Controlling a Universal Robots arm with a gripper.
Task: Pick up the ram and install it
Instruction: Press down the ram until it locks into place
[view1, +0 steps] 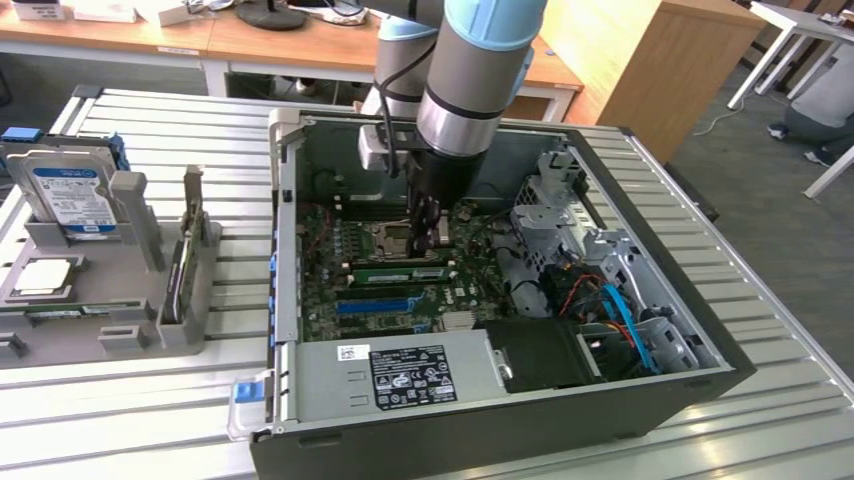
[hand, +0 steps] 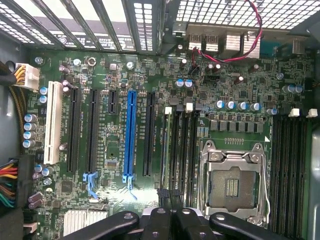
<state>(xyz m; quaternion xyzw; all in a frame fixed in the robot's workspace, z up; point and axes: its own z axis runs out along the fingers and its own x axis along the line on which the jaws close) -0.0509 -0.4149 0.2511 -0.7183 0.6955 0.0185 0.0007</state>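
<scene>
The end effector (hand: 172, 220) is inside the open computer case (view1: 694, 385), low over the motherboard (hand: 120, 200), with its fingers drawn together. The ram (hand: 165, 145) appears as a thin green stick standing on edge in the memory slot nearest the blue slot (hand: 131, 135), directly ahead of the fingertips. Its long axis runs straight away from the end effector, parallel to the empty black memory slots (hand: 182, 145) next to the processor socket (hand: 231, 187).

End effector (hand: 172, 200) fingertips in view at lower middle of frame; grip perhaps hidden.
</scene>
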